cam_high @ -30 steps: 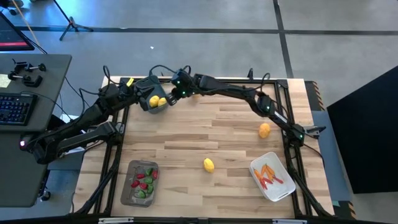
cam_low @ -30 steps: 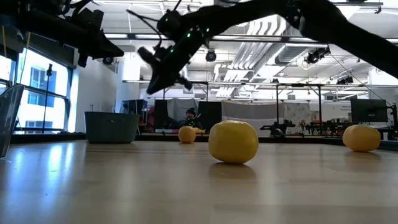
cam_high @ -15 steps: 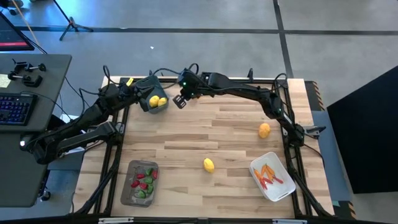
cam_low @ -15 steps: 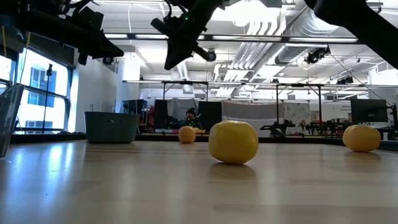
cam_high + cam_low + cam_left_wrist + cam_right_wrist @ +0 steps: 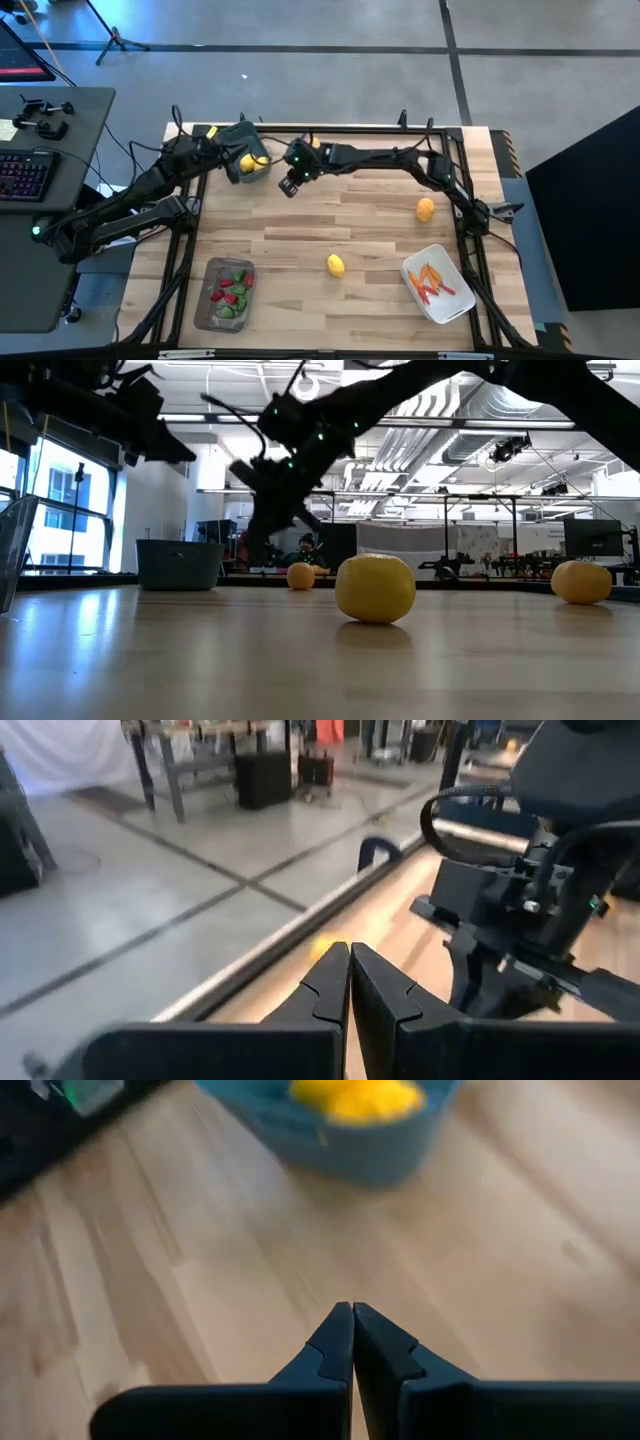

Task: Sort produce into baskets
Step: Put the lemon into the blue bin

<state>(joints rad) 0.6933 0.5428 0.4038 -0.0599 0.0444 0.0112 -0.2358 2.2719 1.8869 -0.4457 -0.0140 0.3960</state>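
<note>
Lemons (image 5: 247, 162) in blue-grey tub (image 5: 236, 174); right pincer (image 5: 289, 186) closed just beside.

Wooden table (image 5: 330, 225) with three baskets (image 5: 250, 167) and seemingly three loose fruits (image 5: 336, 265).

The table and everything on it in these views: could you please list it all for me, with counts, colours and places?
Blue-grey tub: one, far left corner, lemons inside.
Grey tray: one, near left, holding red and green pieces.
White tub: one, near right, holding orange sticks.
Loose lemon: one, yellow, near centre.
Loose orange round: one, right side.
Small yellow piece: one, far edge, beside the right arm.
Table: one, light wood.
Left gripper: shut, empty, by the blue-grey tub.
Right gripper: shut, empty, beside the tub.
</note>
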